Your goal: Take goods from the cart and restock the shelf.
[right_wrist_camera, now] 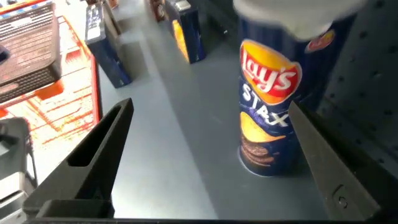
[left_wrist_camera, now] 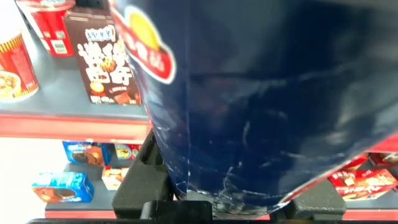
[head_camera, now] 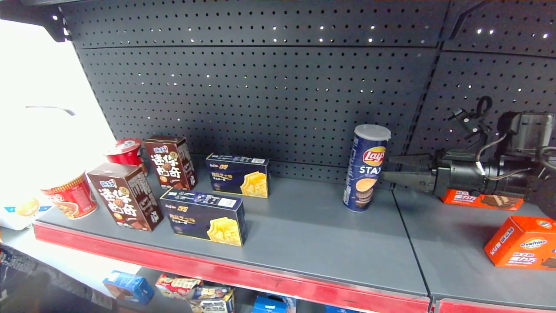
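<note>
Your right arm (head_camera: 482, 174): stretched out level, wrist straight | your right gripper (head_camera: 386, 168): fingers spread apart | your left gripper (left_wrist_camera: 227, 190): fingers clamped on a dark blue package (left_wrist_camera: 267, 93)

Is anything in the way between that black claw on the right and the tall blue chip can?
Nothing visible. The right claw is open, with its tips close beside the upright chip can, and only bare shelf lies around them. The nearest blue box stands well off on the can's far side.
</note>
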Tool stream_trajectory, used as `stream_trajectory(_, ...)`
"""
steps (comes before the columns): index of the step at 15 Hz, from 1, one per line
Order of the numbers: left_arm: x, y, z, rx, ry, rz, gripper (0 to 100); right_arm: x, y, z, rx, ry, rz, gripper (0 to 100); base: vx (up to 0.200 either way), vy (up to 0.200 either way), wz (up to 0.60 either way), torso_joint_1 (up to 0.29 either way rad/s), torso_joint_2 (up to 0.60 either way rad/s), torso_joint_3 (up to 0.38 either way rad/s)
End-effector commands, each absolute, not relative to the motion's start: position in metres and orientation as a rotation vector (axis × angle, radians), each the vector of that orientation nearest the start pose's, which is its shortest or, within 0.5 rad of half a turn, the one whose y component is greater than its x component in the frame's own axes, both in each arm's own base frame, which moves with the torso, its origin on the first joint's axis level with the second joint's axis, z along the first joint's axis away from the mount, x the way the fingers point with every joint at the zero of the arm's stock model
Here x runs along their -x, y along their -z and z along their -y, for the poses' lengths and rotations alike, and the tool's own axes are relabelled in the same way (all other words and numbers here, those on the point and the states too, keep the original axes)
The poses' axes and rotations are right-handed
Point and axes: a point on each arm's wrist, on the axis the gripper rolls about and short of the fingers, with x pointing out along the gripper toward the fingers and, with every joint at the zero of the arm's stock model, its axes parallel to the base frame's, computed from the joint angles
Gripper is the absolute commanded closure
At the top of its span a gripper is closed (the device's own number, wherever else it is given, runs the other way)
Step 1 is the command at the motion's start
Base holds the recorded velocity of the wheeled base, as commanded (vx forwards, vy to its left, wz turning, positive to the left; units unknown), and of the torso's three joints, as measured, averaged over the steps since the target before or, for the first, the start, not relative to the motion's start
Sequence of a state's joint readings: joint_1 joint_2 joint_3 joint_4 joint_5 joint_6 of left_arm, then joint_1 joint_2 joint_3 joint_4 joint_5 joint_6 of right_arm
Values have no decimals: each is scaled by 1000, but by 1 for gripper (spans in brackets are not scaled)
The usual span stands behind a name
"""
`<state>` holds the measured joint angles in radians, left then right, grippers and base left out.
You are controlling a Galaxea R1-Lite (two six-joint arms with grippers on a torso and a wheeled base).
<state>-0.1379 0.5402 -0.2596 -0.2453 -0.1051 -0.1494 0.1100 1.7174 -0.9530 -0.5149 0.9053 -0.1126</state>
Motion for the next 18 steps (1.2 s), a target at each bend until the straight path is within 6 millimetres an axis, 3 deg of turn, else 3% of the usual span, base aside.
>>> stream_trajectory(1,-34,-172,7,153,240,-63,100,-318,-200,-53,-7,-1029,-200,0,0,0,0,0,0,0)
stream_trajectory(9,-33,-173,7,176,240,-63,100,-346,-191,-56,-17,-1063,-207,0,0,0,0,0,0,0)
stream_trajectory(18,-31,-160,7,176,237,-95,100,-340,-186,-52,-3,-1056,-212,0,0,0,0,0,0,0)
